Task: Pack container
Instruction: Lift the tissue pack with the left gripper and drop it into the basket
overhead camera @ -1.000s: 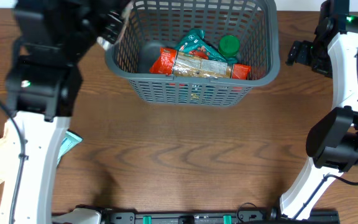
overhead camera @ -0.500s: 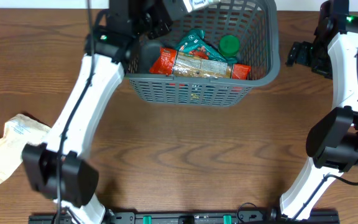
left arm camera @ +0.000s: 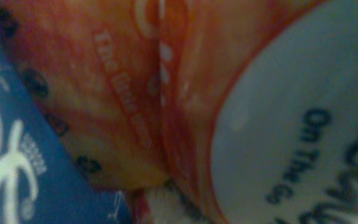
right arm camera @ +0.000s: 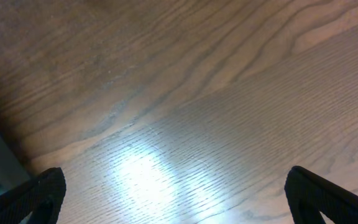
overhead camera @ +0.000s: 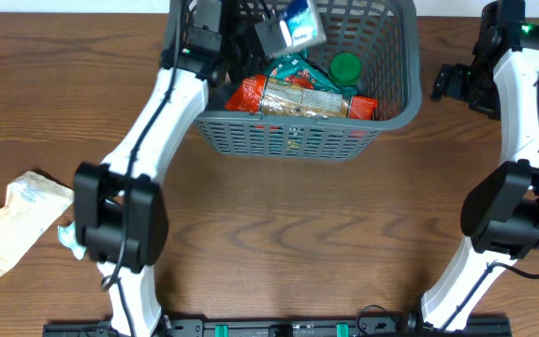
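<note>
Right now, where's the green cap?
Overhead view: the green cap lies inside the container, right of centre, just right of the teal pouch and beyond the long orange-ended pack.

Left tool (overhead camera: pixel 282 34) pinched narrow, arm outstretched; right tool (right arm camera: pixel 179 190) spread wide.

White tubular left arm (overhead camera: pixel 157 112) and right arm (overhead camera: pixel 534 103), with bulky black joints. Thin black cable (overhead camera: pixel 136 120) along the left; small green light (overhead camera: pixel 529 29) on the right; right gripper (right arm camera: pixel 179 196) black-fingered.

Crumpled bag (overhead camera: pixel 15 221), wooden table (overhead camera: pixel 298 234)
</note>
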Controlling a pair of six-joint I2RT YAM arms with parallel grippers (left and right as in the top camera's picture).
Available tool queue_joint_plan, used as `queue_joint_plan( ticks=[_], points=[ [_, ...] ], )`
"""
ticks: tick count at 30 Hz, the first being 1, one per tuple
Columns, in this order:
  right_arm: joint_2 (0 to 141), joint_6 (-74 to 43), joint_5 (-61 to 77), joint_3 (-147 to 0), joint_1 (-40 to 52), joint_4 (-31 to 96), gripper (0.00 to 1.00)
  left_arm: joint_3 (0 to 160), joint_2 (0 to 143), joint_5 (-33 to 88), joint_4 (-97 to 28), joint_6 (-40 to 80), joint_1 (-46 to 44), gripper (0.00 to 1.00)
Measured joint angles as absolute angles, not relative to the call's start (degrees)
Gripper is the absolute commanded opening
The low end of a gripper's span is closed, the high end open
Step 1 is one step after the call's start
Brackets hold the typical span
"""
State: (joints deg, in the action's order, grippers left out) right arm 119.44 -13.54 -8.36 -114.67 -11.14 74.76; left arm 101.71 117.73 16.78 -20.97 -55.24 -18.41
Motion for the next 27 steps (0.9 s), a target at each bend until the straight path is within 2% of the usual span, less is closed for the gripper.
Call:
queue_joint_plan(
  ticks=[1, 2, 6, 7, 9, 17, 19, 21, 24, 27],
  points=[
    [119.44, -13.54, -8.34, -114.67, -11.14, 74.85, 0.99, 101.71, 118.96, 16.78, -20.95, -55.33, -18.46, 0.17],
    [119.44, -13.56, -8.34, -114.67, -11.14, 75.02, 0.99, 101.71, 119.96, 16.75, -20.97, -55.35, -18.50, 0.25],
    [119.44, -13.37, -8.29, -114.67, -11.14, 75.66, 0.99, 101.71, 122.58, 17.04, -20.99, -54.19, -18.63, 0.36],
    [119.44, -13.30, -8.29, -114.67, -11.14, 75.68, 0.99, 101.71, 123.00, 17.08, -21.06, -53.93, -18.68, 0.44],
    [119.44, -13.17, -8.19, -114.67, -11.14, 75.75, 0.99, 101.71, 123.35, 17.26, -21.02, -53.47, -18.79, 0.71],
    [119.44, -13.10, -8.10, -114.67, -11.14, 75.81, 0.99, 101.75, 122.41, 17.19, -21.80, -51.53, -18.55, 0.78],
    [119.44, -12.93, -7.97, -114.67, -11.14, 75.81, 0.99, 101.75, 120.95, 17.15, -22.87, -50.74, -18.55, 0.82],
    [119.44, -12.75, -7.92, -114.67, -11.14, 75.81, 0.99, 101.75, 118.50, 16.67, -24.12, -50.15, -18.57, 0.86],
    [119.44, -12.64, -7.92, -114.67, -11.14, 75.81, 0.99, 101.73, 112.33, 14.52, -25.82, -48.14, -18.59, 0.99],
    [119.44, -12.53, -7.92, -114.67, -11.14, 75.64, 0.99, 101.73, 105.65, 10.41, -26.79, -43.44, -18.61, 0.99]
  ],
)
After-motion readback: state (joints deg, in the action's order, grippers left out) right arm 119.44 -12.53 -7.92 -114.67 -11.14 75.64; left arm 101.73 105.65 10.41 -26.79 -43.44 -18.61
